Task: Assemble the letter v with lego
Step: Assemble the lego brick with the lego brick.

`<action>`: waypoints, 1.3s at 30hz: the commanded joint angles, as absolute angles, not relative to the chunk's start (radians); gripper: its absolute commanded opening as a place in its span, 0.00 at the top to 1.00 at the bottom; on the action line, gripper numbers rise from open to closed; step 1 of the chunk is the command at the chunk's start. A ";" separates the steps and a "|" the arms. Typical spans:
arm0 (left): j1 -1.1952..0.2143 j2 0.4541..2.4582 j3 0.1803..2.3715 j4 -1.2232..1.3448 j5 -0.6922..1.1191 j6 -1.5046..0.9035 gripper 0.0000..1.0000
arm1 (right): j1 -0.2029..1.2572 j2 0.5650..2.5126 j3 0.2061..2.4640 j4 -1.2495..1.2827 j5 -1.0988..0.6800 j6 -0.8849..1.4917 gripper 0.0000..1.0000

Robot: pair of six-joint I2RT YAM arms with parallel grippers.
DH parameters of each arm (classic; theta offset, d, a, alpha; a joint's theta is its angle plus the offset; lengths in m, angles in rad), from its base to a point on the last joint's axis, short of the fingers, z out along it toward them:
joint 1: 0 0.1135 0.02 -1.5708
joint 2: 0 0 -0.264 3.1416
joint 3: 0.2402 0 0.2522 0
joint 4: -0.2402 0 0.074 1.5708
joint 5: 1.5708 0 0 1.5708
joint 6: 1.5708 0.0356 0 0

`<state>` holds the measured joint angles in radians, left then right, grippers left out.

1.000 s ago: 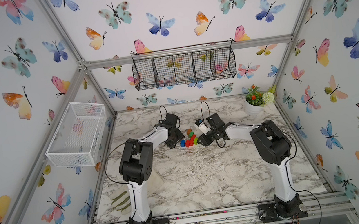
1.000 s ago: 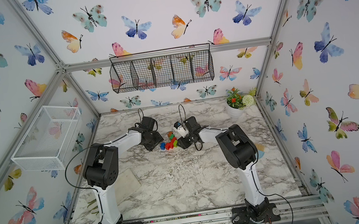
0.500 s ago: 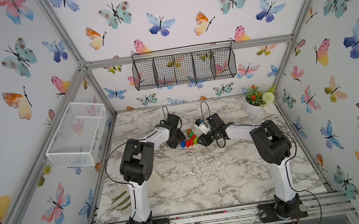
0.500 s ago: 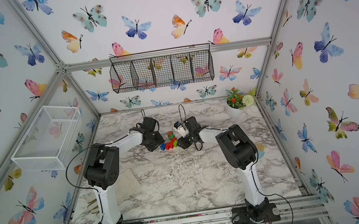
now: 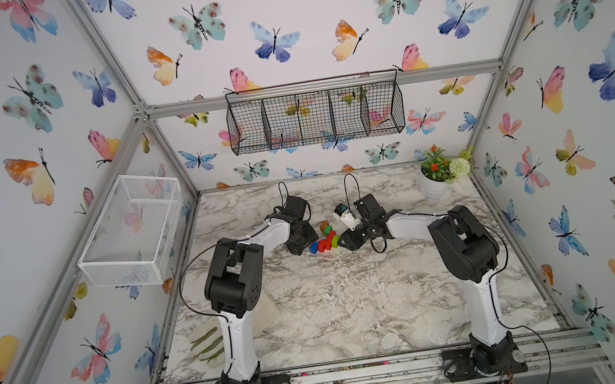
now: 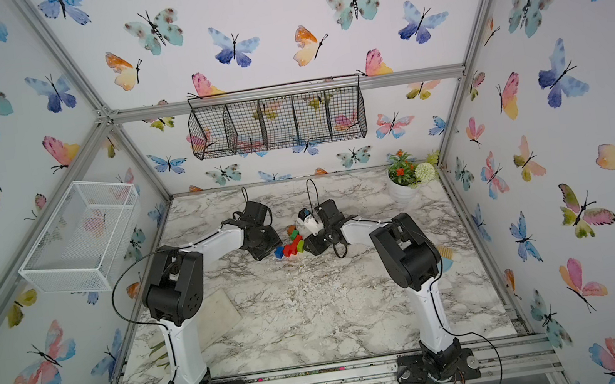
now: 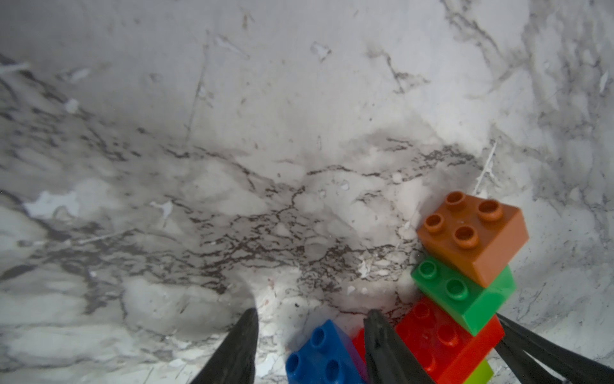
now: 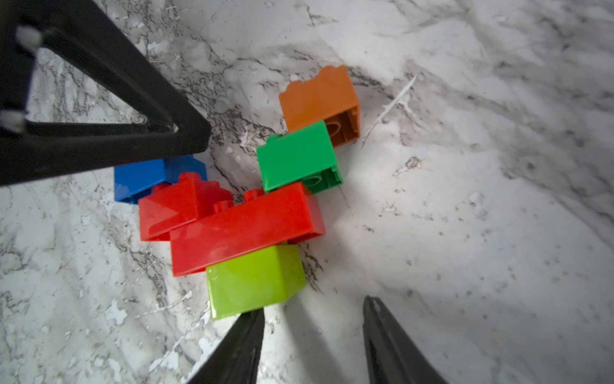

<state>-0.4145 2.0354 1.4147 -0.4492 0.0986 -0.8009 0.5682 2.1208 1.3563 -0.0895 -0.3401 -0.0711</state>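
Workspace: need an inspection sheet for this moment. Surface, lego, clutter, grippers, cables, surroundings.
Surface: marble-pattern tabletop, scuffed, white flakes scattered.
Job's things: blue brick, small red brick, long red brick, lime brick, green brick and orange brick appear joined in a V, lying mid-table between the grippers.
Clutter: striped glove and pale flat sheet near the left arm's base; potted plant in the far right corner.
Grippers: left gripper jaws apart, straddling the blue brick; right gripper open, empty, one finger at the lime brick.
Cables: black cable loops above both wrists, off the bricks.
Surroundings: butterfly walls, black wire basket, white wire basket.
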 commanded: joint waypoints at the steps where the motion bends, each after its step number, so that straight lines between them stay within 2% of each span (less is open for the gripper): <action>1: -0.419 2.016 1.419 -0.519 0.087 -0.791 0.42 | 0.565 2.186 1.313 -0.225 -0.339 -0.045 0.48; 8: -0.421 1.959 1.470 -0.562 0.039 -0.687 0.25 | 0.565 2.181 1.308 -0.222 -0.340 -0.043 0.48; 15: -0.488 1.891 1.415 -0.522 0.099 -0.322 0.18 | 0.564 2.187 1.307 -0.216 -0.353 -0.037 0.48; 18: -0.508 1.889 1.396 -0.523 0.148 -0.226 0.16 | 0.564 2.192 1.307 -0.215 -0.358 -0.035 0.48; 29: -0.519 1.955 1.454 -0.606 0.047 -0.123 0.14 | 0.565 2.194 1.301 -0.225 -0.351 -0.032 0.48; 39: -0.528 2.031 1.484 -0.621 0.039 -0.048 0.14 | 0.564 2.200 1.310 -0.232 -0.351 -0.032 0.48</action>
